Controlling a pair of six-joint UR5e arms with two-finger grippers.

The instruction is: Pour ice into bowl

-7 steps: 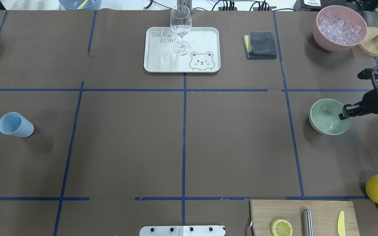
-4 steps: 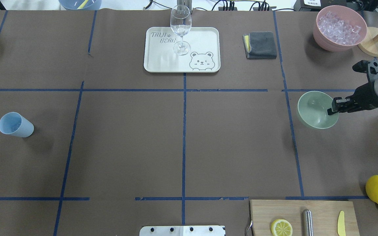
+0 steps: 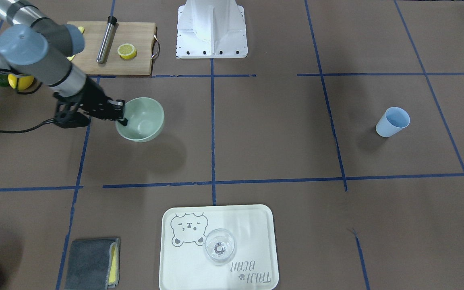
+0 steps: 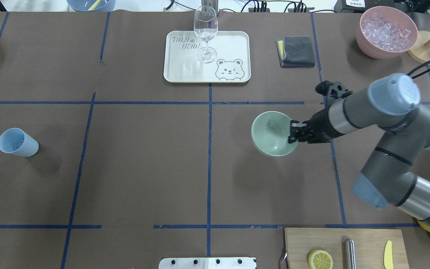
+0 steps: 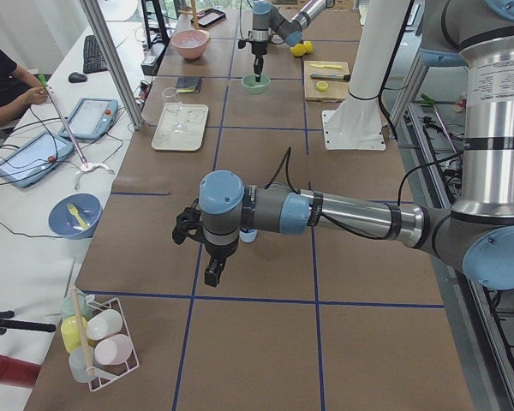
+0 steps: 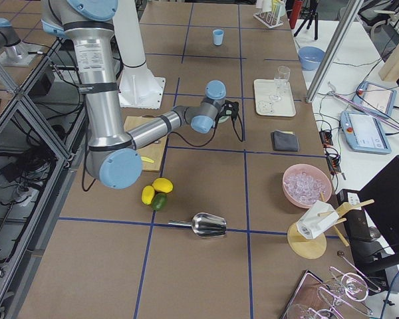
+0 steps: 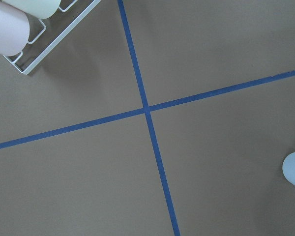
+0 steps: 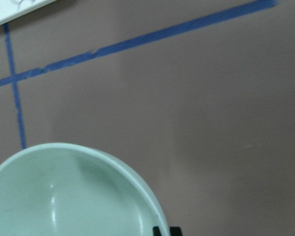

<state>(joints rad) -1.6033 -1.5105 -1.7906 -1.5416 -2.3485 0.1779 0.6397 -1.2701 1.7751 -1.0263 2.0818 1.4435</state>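
The pale mint-green bowl [image 4: 271, 132] hangs a little above the table, just right of the centre line, and looks empty. My right gripper [image 4: 292, 135] is shut on its right rim; the front-facing view shows the same grip, gripper [image 3: 121, 114] on bowl [image 3: 143, 119]. In the right wrist view the bowl [image 8: 73, 196] fills the lower left. The ice is in view. My left gripper [image 5: 212, 272] shows only in the exterior left view, low over the table near a light blue cup [image 4: 17, 142]; I cannot tell if it is open or shut.
A pink container [image 4: 386, 31] of clear pieces stands at the far right. A wine glass [image 4: 205, 33] stands on a white tray [image 4: 230, 71], with a grey cloth [image 4: 296, 51] beside it. A cutting board [image 4: 364, 239] with half a lemon [image 4: 320, 259] lies at the near edge.
My right arm has carried the bowl leftward, from near the table's right edge to just right of the centre line. The rest of the table is unchanged.
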